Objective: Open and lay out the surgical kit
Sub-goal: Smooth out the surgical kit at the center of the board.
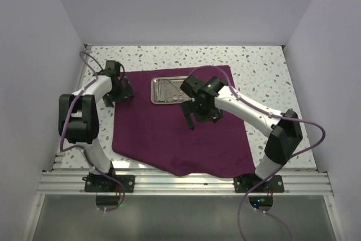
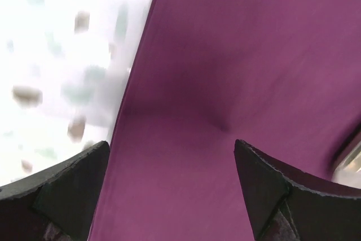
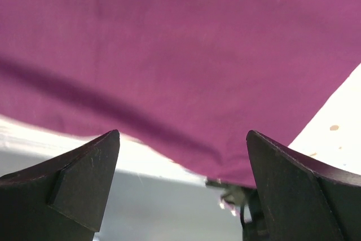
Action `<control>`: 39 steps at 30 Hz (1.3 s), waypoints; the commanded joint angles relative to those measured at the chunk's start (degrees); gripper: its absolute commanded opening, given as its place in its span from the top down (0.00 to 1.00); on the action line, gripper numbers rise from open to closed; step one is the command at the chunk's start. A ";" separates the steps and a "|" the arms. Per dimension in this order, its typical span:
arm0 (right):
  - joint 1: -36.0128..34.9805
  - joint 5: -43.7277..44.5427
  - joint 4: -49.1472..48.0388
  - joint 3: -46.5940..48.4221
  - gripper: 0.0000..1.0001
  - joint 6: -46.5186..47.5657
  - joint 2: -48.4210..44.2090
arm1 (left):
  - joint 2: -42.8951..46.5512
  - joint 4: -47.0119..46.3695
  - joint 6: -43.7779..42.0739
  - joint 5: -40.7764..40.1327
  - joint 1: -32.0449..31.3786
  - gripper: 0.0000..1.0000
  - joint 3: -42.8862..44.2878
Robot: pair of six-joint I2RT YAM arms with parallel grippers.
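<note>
Maroon wrap (image 1: pixel 175 136) spread out, steel tray (image 1: pixel 153 91) w/ instruments (image 1: pixel 171 90) atop far part.

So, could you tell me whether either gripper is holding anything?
Nothing is held: the left gripper and the right gripper are open over the cloth.

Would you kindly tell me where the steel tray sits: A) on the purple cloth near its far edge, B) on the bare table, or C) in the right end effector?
A: the steel tray lies flat on the purple cloth, close to its far edge.
</note>
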State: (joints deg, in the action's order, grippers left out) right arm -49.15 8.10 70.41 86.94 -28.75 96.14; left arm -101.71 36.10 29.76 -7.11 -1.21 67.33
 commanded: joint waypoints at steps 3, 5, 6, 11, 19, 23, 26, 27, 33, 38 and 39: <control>16.57 -1.23 -11.31 -0.09 0.02 0.02 -0.69 | -5.51 -6.21 -3.30 -3.17 0.07 0.04 12.89; 20.48 -1.86 -12.75 2.26 0.02 0.62 3.23 | -8.05 -6.56 -4.09 -3.34 0.25 0.04 15.10; 23.10 -0.99 -12.41 4.10 0.02 0.80 5.18 | -8.93 -6.57 -4.27 -3.17 0.33 0.04 17.11; 29.27 0.17 -12.40 18.60 0.04 0.72 18.27 | -14.55 -6.40 -5.59 -2.73 1.12 0.04 21.69; 37.19 3.49 -6.52 42.93 0.05 -1.92 39.19 | -18.43 -6.65 -6.47 -0.27 3.49 0.07 25.74; 39.74 6.93 -5.20 48.85 0.06 -0.79 43.43 | -21.77 -6.39 -7.17 2.27 3.67 0.07 28.03; 40.97 6.41 -6.34 50.70 0.07 1.06 46.67 | -23.18 -6.30 -7.26 2.89 3.59 0.08 28.73; 41.41 6.23 -5.90 51.40 0.08 1.15 47.55 | -23.53 -6.30 -7.17 3.16 3.59 0.08 28.73; 41.68 -1.75 -8.53 52.46 0.13 0.10 53.01 | -25.73 -6.04 -6.56 4.04 3.59 0.21 29.00; 40.62 -5.72 -9.77 52.63 0.30 -0.43 54.77 | -26.78 -6.65 -6.12 5.18 3.59 0.38 28.82; 40.45 -6.33 -10.03 52.72 0.36 -0.51 55.29 | -26.87 -6.91 -6.12 5.62 3.50 0.42 28.82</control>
State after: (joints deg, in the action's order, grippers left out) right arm -7.14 7.92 61.36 138.63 -28.27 148.14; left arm -125.67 30.15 23.40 -5.08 2.24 95.88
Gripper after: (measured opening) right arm 0.691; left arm 0.618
